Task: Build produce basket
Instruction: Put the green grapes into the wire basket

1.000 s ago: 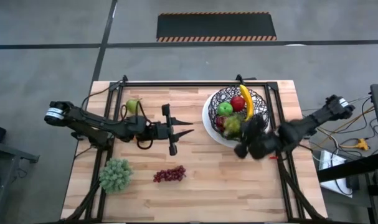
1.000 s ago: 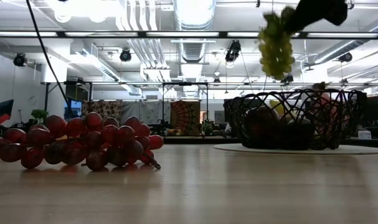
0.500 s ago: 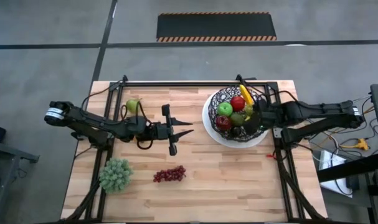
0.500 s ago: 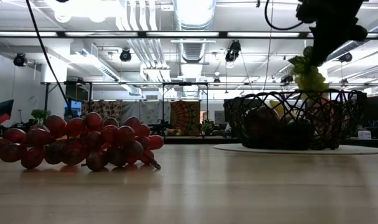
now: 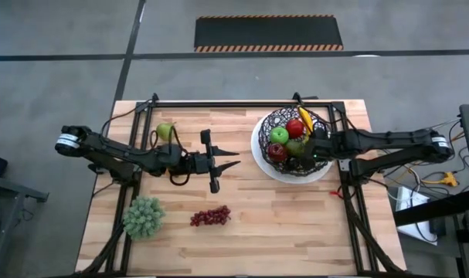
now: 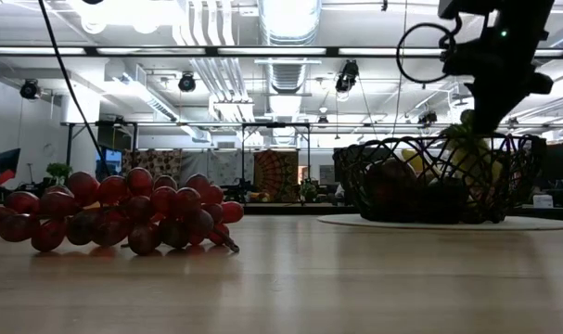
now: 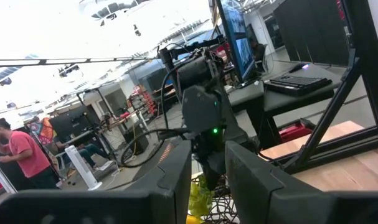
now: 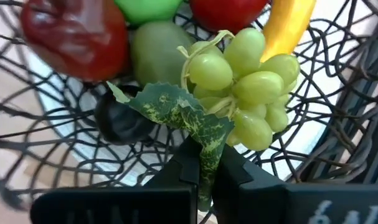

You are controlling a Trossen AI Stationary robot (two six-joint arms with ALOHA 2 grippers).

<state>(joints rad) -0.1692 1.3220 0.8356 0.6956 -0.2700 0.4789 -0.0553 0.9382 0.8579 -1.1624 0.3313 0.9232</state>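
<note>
The black wire basket (image 5: 296, 143) stands on its white plate at the far right and holds a red apple (image 5: 277, 152), a green apple (image 5: 279, 135), another red fruit (image 5: 295, 128) and a banana (image 5: 305, 120). My right gripper (image 5: 305, 147) hangs over the basket, shut on a bunch of green grapes (image 8: 248, 87) that reaches below the rim (image 6: 467, 153). My left gripper (image 5: 234, 158) hovers open at mid-table, holding nothing. A pear (image 5: 165, 131) and purple grapes (image 5: 210, 216) lie on the table. My right gripper pinches the bunch's green leaf (image 8: 208, 152) between its two fingers, at the stem end. The fingers come from above, pointing steeply down into the basket. The grapes hang beyond the fingertips among the other fruit; whether they rest on it I cannot tell.
A frilly pale-green leafy bunch (image 5: 144, 217) sits near the table's left front. Black frame rails (image 5: 242, 104) run along the far edge and both sides. A person in a red shirt (image 7: 27, 155) is in the room beyond the table.
My right gripper has swung from the near side of the basket toward the far edge until it is over the basket, tipping to point more steeply down and sinking. It stays shut on the green grapes, which have dropped from well above the rim to inside the basket.
</note>
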